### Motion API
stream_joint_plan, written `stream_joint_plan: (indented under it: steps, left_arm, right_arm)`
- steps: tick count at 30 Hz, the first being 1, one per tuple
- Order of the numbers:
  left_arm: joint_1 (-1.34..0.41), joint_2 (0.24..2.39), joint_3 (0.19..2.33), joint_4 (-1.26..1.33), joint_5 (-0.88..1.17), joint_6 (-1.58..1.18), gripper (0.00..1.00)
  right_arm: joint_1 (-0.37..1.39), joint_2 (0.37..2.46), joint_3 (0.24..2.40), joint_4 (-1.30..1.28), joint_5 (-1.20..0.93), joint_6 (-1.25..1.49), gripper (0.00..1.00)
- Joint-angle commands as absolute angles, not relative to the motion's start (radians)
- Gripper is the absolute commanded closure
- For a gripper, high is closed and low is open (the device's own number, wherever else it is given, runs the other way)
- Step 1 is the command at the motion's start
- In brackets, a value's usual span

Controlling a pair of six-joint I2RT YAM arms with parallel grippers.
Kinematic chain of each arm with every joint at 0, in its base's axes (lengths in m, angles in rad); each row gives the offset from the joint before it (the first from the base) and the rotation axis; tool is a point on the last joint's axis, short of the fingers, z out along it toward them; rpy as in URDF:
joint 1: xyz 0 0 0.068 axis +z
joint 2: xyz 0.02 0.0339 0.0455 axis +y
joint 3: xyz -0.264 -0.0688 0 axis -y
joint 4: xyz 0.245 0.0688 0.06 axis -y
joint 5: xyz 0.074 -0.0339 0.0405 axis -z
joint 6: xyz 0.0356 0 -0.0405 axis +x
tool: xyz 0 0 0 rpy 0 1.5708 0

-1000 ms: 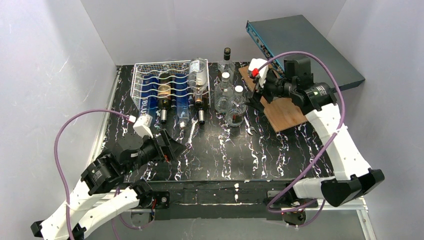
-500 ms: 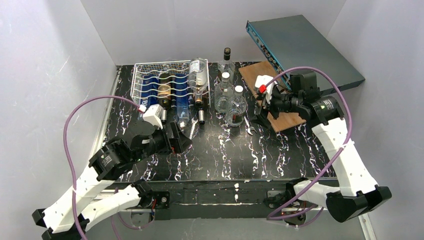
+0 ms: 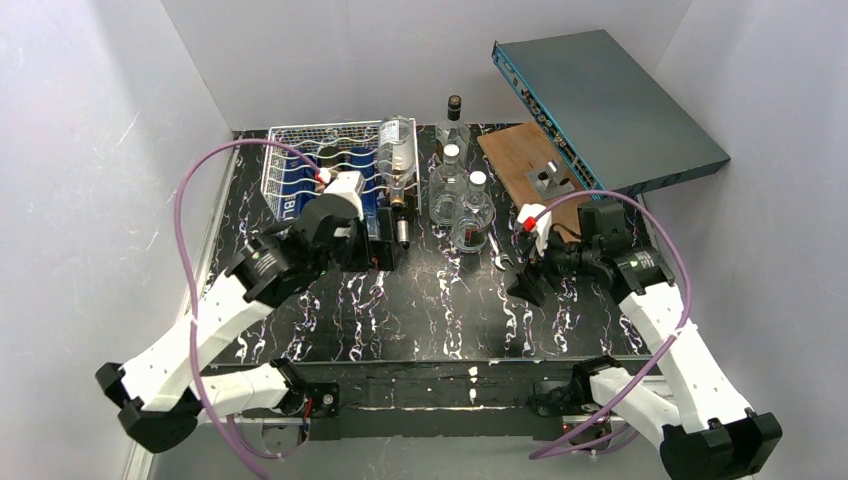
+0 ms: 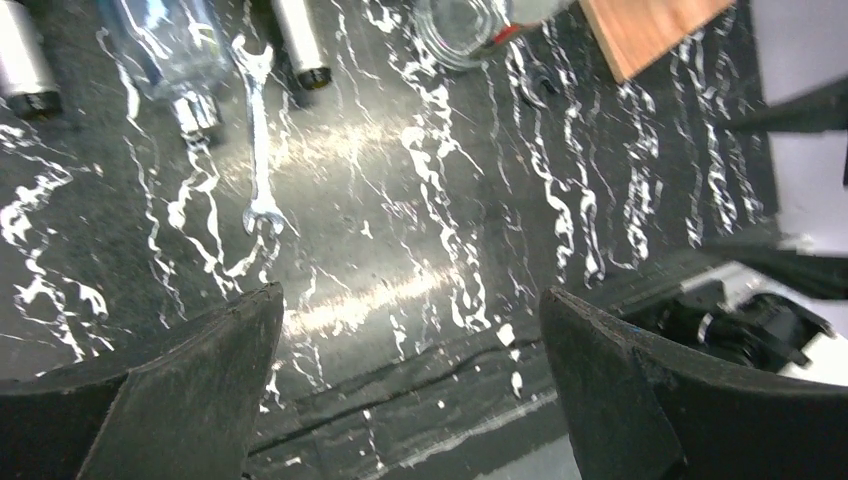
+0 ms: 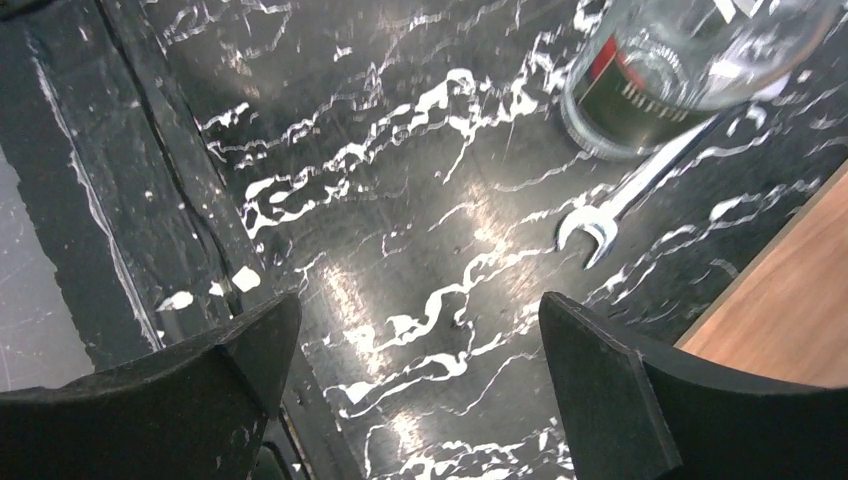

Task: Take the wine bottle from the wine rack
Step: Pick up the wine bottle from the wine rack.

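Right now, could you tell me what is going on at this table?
The job is taking a wine bottle off the wire rack. The left gripper hovers open by the rack's near side; no bottle is gripped yet. The right gripper, open and empty, hangs over the table near a wrench.

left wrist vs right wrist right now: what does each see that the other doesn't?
Left wrist only: bottle necks along the top edge, a wrench lying by them, and part of the right arm at far right. Right wrist only: a close view of a second wrench beside the labelled base of a clear bottle. Both: the black marbled table, a corner of the wooden board, and the view's own gripper, left gripper and right gripper alike open wide.
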State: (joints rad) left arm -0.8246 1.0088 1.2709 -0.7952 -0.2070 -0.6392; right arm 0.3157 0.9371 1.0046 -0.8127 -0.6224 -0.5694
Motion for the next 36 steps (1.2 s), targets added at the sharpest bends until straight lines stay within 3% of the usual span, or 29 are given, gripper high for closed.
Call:
stream_joint_plan:
  steps: [1,10,23,34,36]
  left_arm:
    - [-0.773,1.103,1.347,-0.822,-0.314,-0.556,0.01]
    - [-0.543,1.288,1.355,-0.653,-0.105,-0.478,0.01]
    - [-0.455,1.606,1.474,-0.544,-0.057,-0.405,0.01]
    - [-0.445,1.706,1.511,-0.468,-0.055,-0.428,0.01]
    - [-0.445,1.726,1.521,-0.468,-0.048,-0.436,0.05]
  right_arm:
    - [0.303,0.871,0.881,-0.688,-0.591,-0.508,0.02]
    - [0.232,0.834,0.761,-0.602,-0.620,-0.539,0.02]
    - [0.159,0.867,0.746,-0.575,-0.640,-0.556,0.02]
    - [0.137,0.869,0.746,-0.584,-0.643,-0.567,0.02]
    - [0.133,0.869,0.746,-0.584,-0.643,-0.568,0.02]
